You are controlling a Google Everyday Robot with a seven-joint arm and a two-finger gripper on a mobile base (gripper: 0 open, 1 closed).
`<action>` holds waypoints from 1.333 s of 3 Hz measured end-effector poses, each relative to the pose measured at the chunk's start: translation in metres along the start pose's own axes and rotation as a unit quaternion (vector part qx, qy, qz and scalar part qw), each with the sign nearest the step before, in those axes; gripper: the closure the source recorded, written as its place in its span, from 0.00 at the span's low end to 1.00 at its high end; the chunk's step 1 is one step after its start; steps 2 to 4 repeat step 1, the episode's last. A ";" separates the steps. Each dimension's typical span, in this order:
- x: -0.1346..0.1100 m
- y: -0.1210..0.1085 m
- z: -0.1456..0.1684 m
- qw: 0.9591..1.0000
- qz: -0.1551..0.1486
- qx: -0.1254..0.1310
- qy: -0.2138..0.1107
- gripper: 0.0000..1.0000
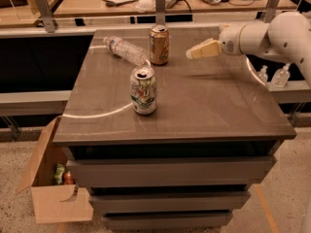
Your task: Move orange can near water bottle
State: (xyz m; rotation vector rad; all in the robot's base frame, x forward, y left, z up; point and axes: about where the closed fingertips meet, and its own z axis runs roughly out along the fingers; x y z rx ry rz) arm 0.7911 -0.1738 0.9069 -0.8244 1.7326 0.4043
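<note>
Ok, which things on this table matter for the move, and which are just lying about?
For the job: orange can, upright at the back; water bottle, lying just left of it; gripper, in the air to the can's right.
Lying about: white and green can; cardboard box on the floor.

Orange can (159,44) upright at rear centre of surface (214,110). Water bottle (127,50) on its side just left of it; contact unclear. Second can (144,90) upright nearer the front, apart from both. Pincer (193,53) above surface, right of orange can, apart. Open box (53,200) on floor, lower left.
</note>
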 end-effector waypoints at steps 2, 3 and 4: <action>0.000 0.000 0.000 1.000 0.000 0.000 0.000 0.00; 0.000 0.000 0.000 1.000 0.000 0.000 0.000 0.00; 0.000 0.000 0.000 1.000 0.000 0.000 0.000 0.00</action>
